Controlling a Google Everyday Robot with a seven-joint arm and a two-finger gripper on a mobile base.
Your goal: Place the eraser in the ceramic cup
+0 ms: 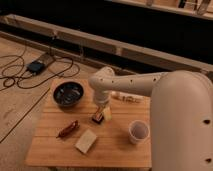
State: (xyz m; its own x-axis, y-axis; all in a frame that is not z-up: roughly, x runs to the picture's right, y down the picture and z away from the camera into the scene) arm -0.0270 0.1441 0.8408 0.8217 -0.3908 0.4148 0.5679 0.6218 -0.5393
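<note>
The eraser (97, 119), a small dark block with orange-red edging, lies on the wooden table (120, 150) near its middle. My gripper (103, 112) hangs straight down from the white arm and sits right over the eraser, not yet touching it. The ceramic cup (138, 131), off-white and upright, stands on the table to the right of the eraser, about a cup's width from it. The cup looks empty.
A wide dark bowl (68, 94) stands at the table's back left. A pale beige block (86, 140) and a slim reddish-brown bar (67, 129) lie at the front left. A white object (131, 98) lies behind the arm. Cables (30, 70) run over the floor at left.
</note>
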